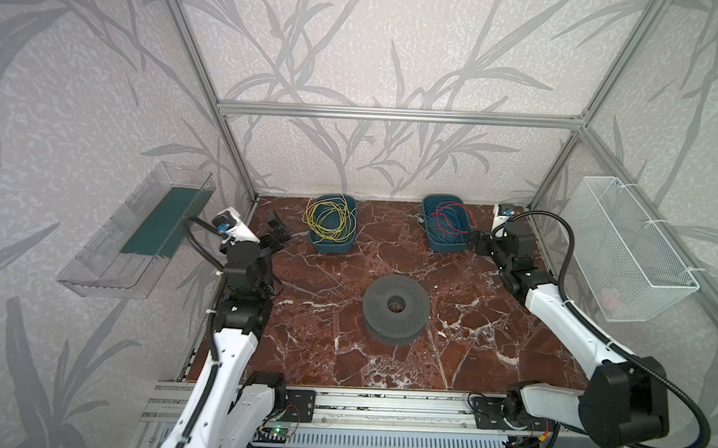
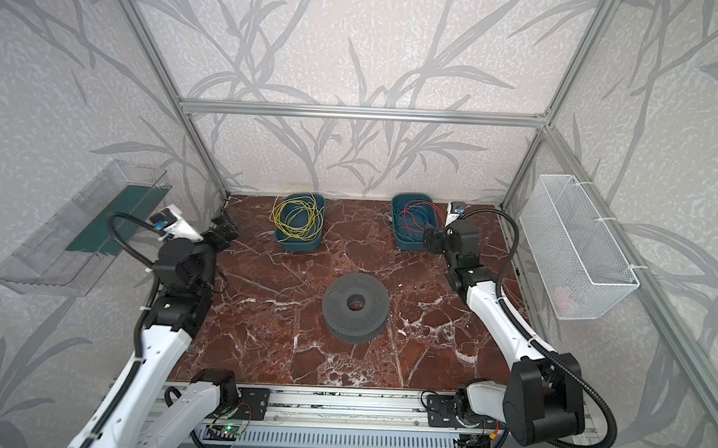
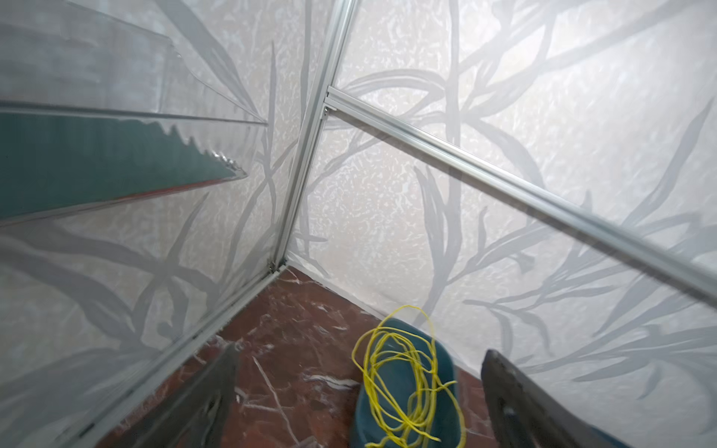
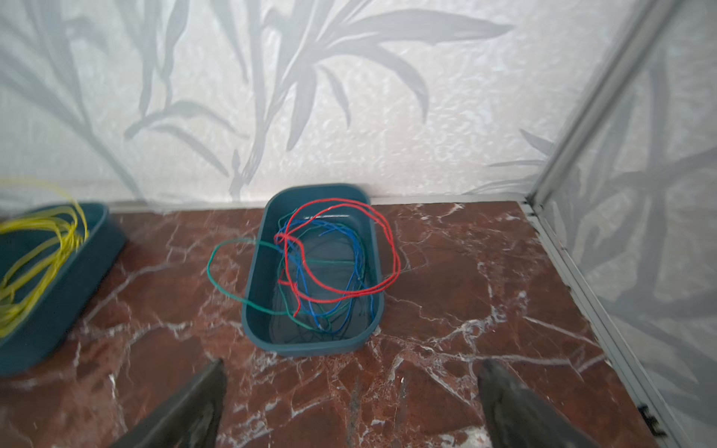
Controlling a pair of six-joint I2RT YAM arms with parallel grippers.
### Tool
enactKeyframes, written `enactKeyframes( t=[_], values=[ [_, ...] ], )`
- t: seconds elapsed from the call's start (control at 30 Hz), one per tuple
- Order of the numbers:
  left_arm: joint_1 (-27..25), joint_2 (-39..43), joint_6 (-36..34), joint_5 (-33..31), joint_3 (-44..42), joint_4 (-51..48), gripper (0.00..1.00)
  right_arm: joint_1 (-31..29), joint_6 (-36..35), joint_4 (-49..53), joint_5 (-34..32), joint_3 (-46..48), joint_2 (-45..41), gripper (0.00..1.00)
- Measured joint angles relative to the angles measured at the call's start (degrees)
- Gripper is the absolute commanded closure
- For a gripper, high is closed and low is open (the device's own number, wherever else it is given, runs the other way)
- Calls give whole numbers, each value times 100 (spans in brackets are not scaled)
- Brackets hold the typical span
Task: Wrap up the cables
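Yellow cables (image 1: 341, 218) in bin (image 1: 331, 249); left tool (image 3: 361, 351), right tool (image 4: 351, 364) spread, apparently empty.

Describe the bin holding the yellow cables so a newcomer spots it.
On the red-brown marble tabletop, two dark teal plastic bins stand at the back. Take the left bin: it alone holds thin yellow cables; the right bin holds red, blue and green wires.

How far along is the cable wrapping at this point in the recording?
Done: nothing visible. The grey perforated spool sits bare in the middle of the table, with no wire around it. In hand: nothing. The left gripper and right gripper are both open and empty. Left: all of it. The yellow cables lie in loose loops in their teal bin, untouched.
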State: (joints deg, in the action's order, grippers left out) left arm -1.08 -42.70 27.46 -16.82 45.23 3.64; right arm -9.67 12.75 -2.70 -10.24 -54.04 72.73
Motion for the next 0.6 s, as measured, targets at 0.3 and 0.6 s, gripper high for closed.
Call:
enactKeyframes(
  t=[0.3,0.6],
  values=[
    [46,234,1113,673,48,-1853,9,686,1036,1104,1021,-492,964,54],
    [46,-1266,826,2035,634,-3202,29,809,671,2070,1751,-2981,3355,77]
  ],
)
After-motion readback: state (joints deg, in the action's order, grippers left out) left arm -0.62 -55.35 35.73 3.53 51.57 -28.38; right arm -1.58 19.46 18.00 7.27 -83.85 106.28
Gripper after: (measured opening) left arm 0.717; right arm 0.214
